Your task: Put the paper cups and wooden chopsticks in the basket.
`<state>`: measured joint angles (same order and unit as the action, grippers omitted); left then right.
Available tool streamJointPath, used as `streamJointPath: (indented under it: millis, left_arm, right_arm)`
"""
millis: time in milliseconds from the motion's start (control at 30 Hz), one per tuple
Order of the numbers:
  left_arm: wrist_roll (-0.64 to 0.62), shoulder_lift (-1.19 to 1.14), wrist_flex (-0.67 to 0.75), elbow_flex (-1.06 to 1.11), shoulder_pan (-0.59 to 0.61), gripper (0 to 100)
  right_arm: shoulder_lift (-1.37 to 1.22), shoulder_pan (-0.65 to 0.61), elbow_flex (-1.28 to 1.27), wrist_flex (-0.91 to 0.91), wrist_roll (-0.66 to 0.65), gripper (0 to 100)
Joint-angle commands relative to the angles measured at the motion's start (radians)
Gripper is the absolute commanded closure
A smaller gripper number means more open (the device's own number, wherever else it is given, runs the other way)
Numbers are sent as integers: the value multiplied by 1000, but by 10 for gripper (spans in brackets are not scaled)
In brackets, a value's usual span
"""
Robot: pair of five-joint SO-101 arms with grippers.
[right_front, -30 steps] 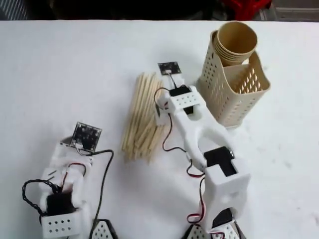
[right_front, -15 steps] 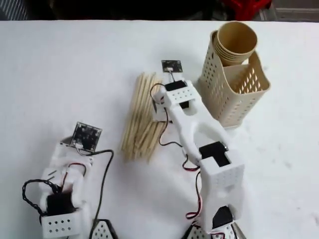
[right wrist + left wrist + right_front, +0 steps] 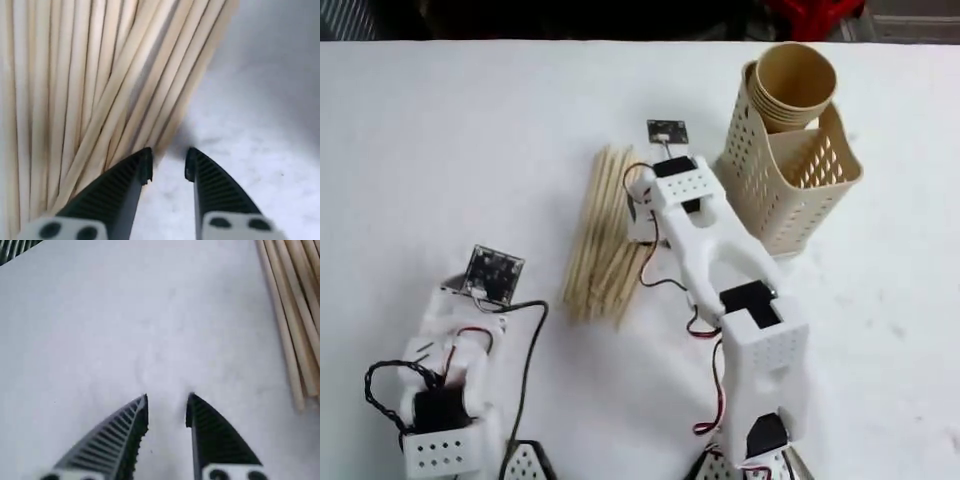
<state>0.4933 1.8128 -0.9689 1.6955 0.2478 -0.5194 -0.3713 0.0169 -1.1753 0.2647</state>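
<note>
A loose bundle of wooden chopsticks (image 3: 605,235) lies on the white table (image 3: 450,130) at the middle. Stacked paper cups (image 3: 790,85) stand in one compartment of the perforated cream basket (image 3: 800,190) at the back right. The right arm (image 3: 685,200) hangs over the bundle's right edge. My right gripper (image 3: 167,155) is low over the table, shut to a thin gap with nothing in it, its tips right beside the outermost chopsticks (image 3: 100,90). My left gripper (image 3: 167,400), also shut and holding nothing, is above bare table, with chopstick ends (image 3: 295,315) off to one side.
The left arm (image 3: 450,390) is folded at the front left corner. The basket's second compartment (image 3: 815,160) holds nothing. Bare table stretches across the left and far side.
The right arm has shifted a little toward the far side of the table, along the bundle's right edge. The left arm, chopsticks and basket have not moved.
</note>
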Motion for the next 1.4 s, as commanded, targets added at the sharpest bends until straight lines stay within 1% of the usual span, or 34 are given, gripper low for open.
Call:
streamJointPath:
  millis: [0, 233, 333, 433, 533, 600, 733, 933, 1100, 1267, 1367]
  left_arm:
    - [12, 7, -3, -3, -10, 857]
    - [12, 7, -3, -3, -10, 857]
    - [12, 7, -3, -3, -10, 857]
    - [12, 7, -3, -3, -10, 857]
    - [12, 7, -3, -3, -10, 857]
    - [12, 8, -2, -3, -10, 857]
    - [12, 8, -2, -3, -10, 857]
    - [12, 8, -2, -3, -10, 857]
    - [12, 8, -2, -3, -10, 857]
    - [12, 8, -2, -3, -12, 857]
    - [12, 8, -2, -3, -10, 857]
  right_arm:
    - [-8, 35, 17, -15, 8, 858]
    - [-8, -65, -8, -18, 2, 858]
    - [-8, -102, -8, -47, -2, 858]
    - [-8, -125, -8, -48, -3, 858]
    - [-1, -113, -3, -48, -12, 882]
    - [7, -77, 6, -48, -44, 892]
    - [7, -1, 23, -50, -49, 890]
    - [8, 21, 69, -113, -51, 889]
    - [7, 87, 98, -101, -52, 889]
    - [-19, 48, 91, -90, -64, 904]
    - [-58, 25, 98, -82, -137, 986]
